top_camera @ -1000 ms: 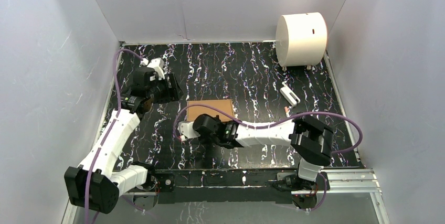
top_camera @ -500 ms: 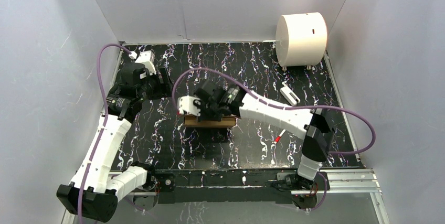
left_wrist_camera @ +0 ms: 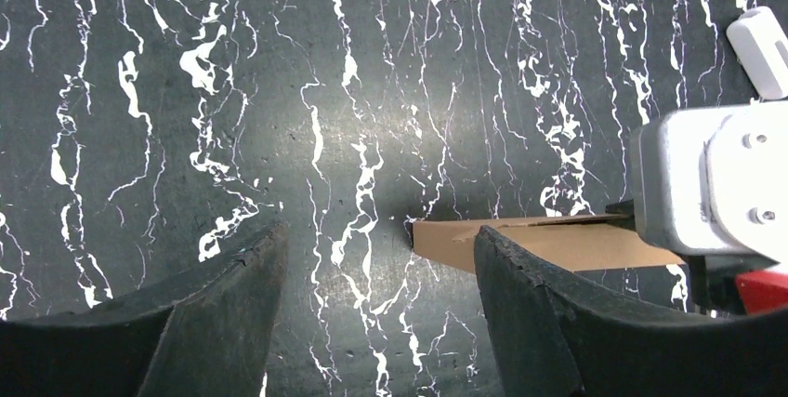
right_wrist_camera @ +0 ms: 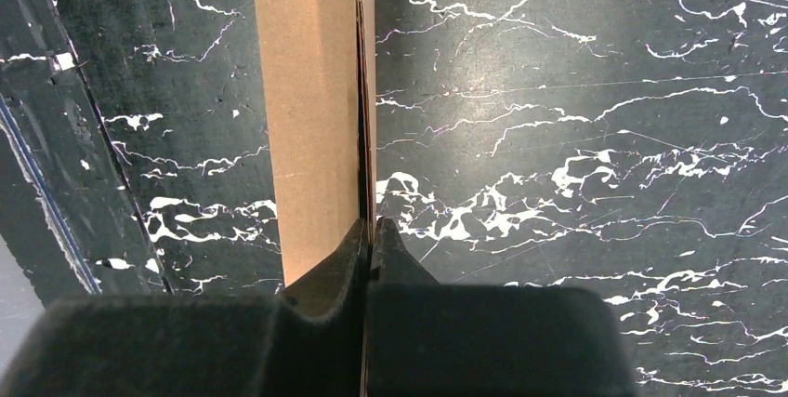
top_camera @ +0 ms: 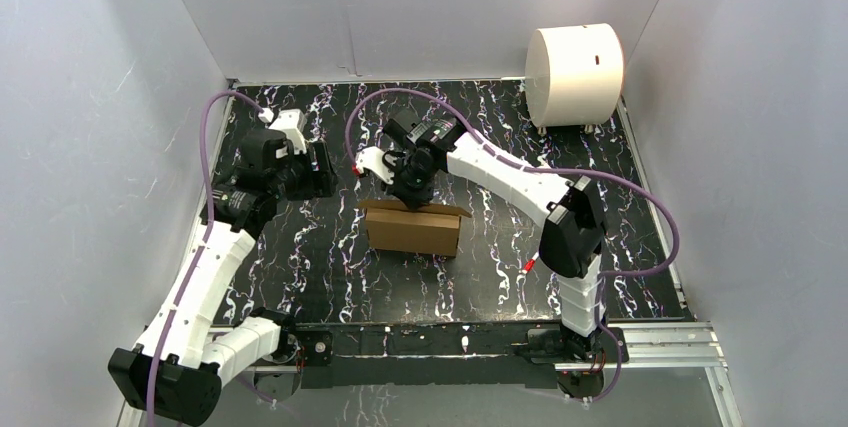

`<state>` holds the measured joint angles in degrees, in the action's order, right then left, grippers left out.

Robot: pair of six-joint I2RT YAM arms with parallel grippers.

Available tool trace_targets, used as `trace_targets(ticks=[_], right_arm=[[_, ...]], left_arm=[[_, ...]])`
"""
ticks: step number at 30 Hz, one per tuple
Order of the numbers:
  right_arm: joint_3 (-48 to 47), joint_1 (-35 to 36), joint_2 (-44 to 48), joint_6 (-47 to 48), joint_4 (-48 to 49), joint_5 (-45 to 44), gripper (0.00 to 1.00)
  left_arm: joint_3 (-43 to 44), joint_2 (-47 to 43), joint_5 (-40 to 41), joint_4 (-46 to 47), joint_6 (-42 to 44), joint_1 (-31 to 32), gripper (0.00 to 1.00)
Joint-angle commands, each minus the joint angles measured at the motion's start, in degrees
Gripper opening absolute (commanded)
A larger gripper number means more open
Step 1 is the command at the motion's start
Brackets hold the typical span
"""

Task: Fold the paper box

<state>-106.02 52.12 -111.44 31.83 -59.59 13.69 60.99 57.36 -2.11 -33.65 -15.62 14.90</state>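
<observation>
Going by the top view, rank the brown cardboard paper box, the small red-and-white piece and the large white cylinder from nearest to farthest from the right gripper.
1. The brown cardboard paper box, pinched at its top edge by the right gripper.
2. The small red-and-white piece, lying to the near right.
3. The large white cylinder, in the far right corner.

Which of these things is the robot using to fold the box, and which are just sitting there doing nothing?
For the job:
- the paper box
- the right gripper, pinching the box's top edge
- the left gripper, open and not touching the box

Just lying about:
- the big white cylinder in the far right corner
- the small white block
- the little red bit
</observation>
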Motion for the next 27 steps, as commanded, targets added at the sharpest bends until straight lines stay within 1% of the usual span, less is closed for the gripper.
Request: trace_targets(ticks=[1,4,7,8,12,14,18,24,27], right_arm=[[-2.9,0.0,-2.3,-0.3,-3.6,1.4,0.05],[-4.2,0.0,-2.4,-0.8,-3.5,1.6,0.22],[-4.9,-0.1,-1.7,-1.2,-3.3,1.3,0.33],[-5.2,-0.1,-1.3,-1.3,-3.1,1.0,0.38],[-5.3,0.0,1.7,-2.5,-0.6,-0.5,0.55],[-4.8,-0.1,3.7,-3.7,1.4,-0.7,0.60],[-1.6,-0.1,8.6,-6.5,4.5,-0.8,0.67],[4.7,-0.1,16.6,-13.8,6.7,-4.0,0.69],[10.4,-0.1,21.7,-19.9,8.4,-9.0,0.69]], left_arm=[[-1.4,-1.4,-0.4,0.8,1.1,1.0,0.71],[-2.3,-1.4,-2.7,1.2,1.7,1.1,0.71],[-2.8,-1.8,-4.5,1.5,2.6,1.2,0.71],[-2.8,-1.8,-4.9,1.5,2.9,1.2,0.71],[-2.8,-1.9,-7.3,1.6,3.8,1.4,0.71],[-2.7,-1.8,-8.1,1.7,4.3,1.4,0.71],[-2.1,-1.7,-9.7,1.3,5.3,1.5,0.71],[-1.4,-0.6,-13.2,0.2,6.6,1.5,0.71],[-0.8,0.1,-14.1,-0.5,7.3,1.5,0.71]])
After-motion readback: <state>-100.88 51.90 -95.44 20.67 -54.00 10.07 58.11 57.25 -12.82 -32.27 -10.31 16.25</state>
